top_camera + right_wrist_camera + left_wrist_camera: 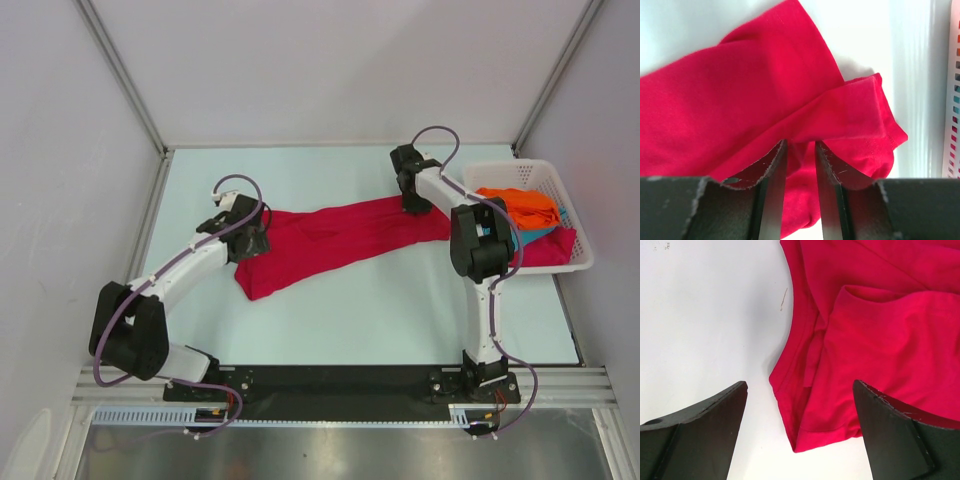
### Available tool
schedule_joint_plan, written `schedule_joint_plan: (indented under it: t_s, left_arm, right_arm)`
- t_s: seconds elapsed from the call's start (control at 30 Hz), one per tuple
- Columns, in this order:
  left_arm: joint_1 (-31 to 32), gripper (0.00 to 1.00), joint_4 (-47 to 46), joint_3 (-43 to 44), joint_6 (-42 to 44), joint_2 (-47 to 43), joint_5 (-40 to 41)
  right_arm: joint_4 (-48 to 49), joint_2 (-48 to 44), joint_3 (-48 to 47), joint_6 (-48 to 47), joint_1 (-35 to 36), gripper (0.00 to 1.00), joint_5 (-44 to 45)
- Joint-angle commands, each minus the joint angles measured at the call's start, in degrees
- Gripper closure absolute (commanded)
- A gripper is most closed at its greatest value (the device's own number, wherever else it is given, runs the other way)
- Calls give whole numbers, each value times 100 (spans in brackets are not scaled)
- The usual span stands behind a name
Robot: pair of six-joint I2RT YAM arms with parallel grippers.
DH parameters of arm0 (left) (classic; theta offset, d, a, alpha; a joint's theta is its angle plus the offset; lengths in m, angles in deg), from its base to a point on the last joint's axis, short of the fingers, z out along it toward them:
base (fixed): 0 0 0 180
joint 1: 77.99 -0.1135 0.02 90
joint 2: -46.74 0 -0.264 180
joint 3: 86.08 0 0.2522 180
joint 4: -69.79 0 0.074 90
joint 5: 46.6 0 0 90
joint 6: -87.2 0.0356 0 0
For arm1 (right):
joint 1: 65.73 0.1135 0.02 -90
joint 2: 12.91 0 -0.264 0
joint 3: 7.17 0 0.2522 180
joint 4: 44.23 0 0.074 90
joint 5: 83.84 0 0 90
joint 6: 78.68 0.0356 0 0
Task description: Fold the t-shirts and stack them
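Observation:
A crimson red t-shirt (335, 238) lies stretched in a crumpled band across the white table. My left gripper (247, 237) hovers over its left end; in the left wrist view the gripper (800, 385) is wide open with a shirt corner (820, 425) lying between the fingers. My right gripper (412, 203) is at the shirt's right end; in the right wrist view it (800, 143) is partly open at a fold of the red shirt (740, 100). An orange t-shirt (520, 203) and a teal t-shirt (537, 233) lie in the basket.
The white slatted basket (520, 165) stands at the table's right edge, with more red cloth (552, 248) at its front. Its wall shows at the right edge of the right wrist view (955, 100). Grey enclosure walls surround the table.

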Motion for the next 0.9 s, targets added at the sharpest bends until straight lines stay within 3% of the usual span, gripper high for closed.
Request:
schedule_joint_plan:
  t_s: [0.0,0.3,0.6,0.87]
  left_arm:
    - [13,8,9,-55,-55,-169,-44]
    - [22,8,-8,-108,-64,-257,-53]
    - [22,8,-44,-187,-81,-283,-79]
    - [31,8,-44,-161,-46,-319,-79]
  right_arm:
    - [127,-264,-222,-58,39,66,87]
    - [137,-668,-160,-76,118,66,236]
    - [312,-1309,595,-5,197,66,342]
    - [374,-1327,1044,65,206,66,325]
